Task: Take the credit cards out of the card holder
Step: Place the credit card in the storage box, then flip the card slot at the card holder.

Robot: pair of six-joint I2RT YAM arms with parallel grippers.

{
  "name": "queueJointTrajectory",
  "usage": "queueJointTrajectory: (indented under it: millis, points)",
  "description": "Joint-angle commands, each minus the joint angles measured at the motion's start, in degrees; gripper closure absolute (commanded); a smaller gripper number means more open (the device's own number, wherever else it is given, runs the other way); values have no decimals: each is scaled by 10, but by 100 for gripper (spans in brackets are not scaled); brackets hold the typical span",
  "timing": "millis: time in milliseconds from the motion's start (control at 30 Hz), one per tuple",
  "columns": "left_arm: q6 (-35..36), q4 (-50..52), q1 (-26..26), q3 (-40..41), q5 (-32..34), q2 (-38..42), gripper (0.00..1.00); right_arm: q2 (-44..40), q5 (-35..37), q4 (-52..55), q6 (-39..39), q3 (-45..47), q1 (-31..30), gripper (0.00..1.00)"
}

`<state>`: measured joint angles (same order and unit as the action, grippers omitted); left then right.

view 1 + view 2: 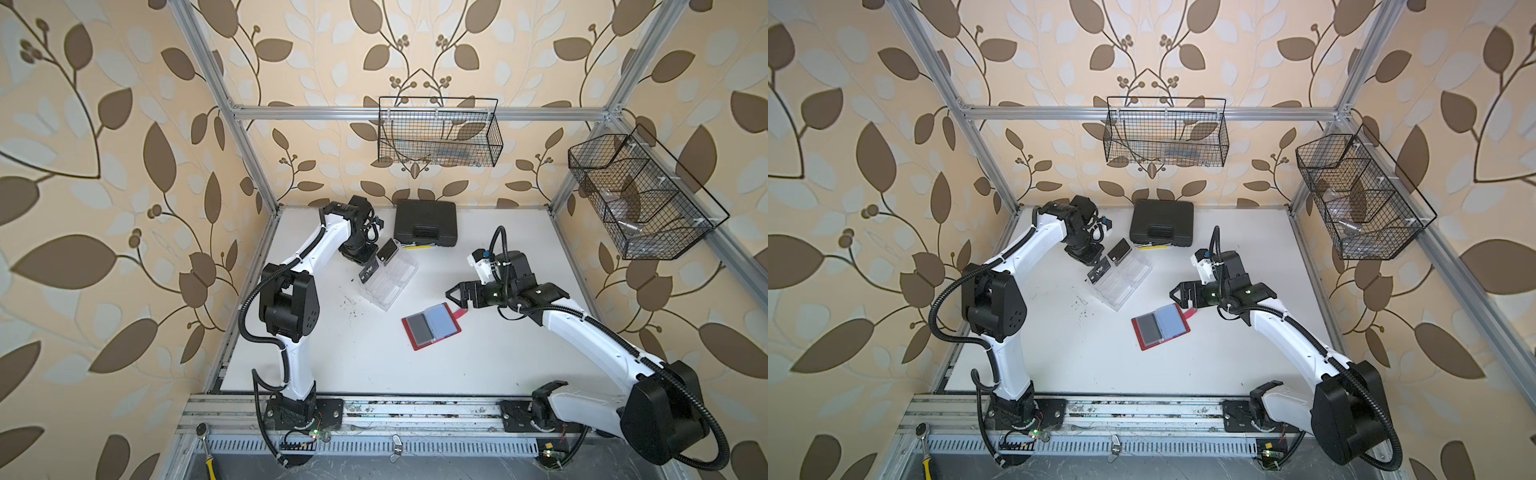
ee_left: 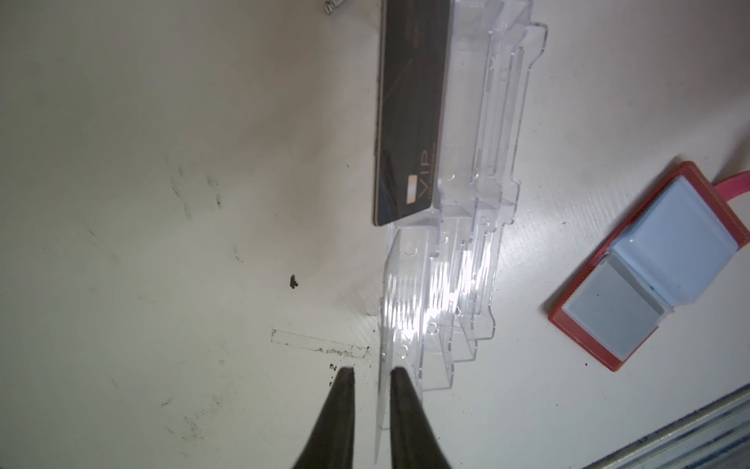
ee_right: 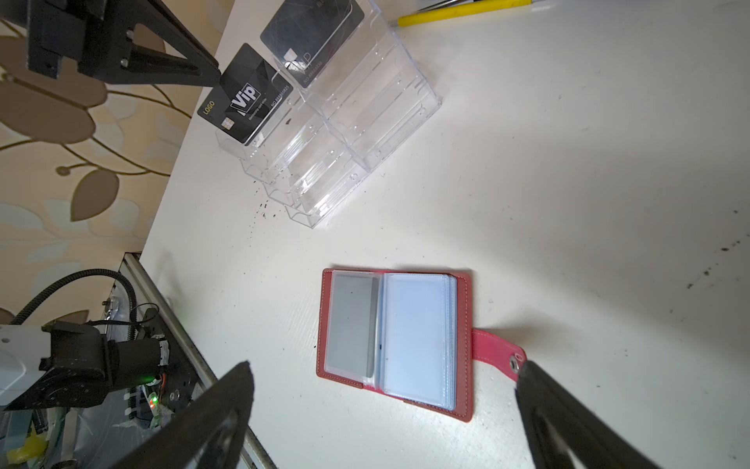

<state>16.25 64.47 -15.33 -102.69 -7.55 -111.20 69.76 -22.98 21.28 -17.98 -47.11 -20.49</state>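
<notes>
Your left gripper (image 2: pixel 371 371) stands with jaws narrowly parted at the clear tray (image 3: pixel 365 134), where both credit cards (image 3: pixel 245 95) lean (each in an end slot), while your right gripper (image 1: pixel 454 297) hangs spread wide beside the strap tab (image 3: pixel 493 351) of the card holder (image 3: pixel 410 337), which lies open and flat.

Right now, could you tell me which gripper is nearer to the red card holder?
Right. The right gripper hovers open by the strap tab of the card holder; the left gripper is farther off, at the clear tray by a black card.
</notes>
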Motion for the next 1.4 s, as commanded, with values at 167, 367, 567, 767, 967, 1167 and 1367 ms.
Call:
queueJointTrajectory:
  millis: [167,367,567,767,967,1167,1367]
  points:
    - [-48,16,18,-67,6,48,60,6,-15,-8,-5,-14,1,0]
    - [-201,-120,19,12,-44,194,33,5,14,2,-17,-19,1,0]
    - [-431,-300,-10,275,-114,382,32,19,16,4,-32,-21,-14,2]
    - [-607,-423,-114,485,-76,482,33,34,20,0,-41,-19,-28,13]
    - [-796,-617,-216,641,-47,449,40,75,32,-14,-61,-12,-60,46]
    - [-884,-745,-261,705,-35,375,47,123,38,-25,-65,-10,-75,71]
    - [-919,-780,-283,728,-26,334,51,159,48,-26,-58,-5,-82,81]
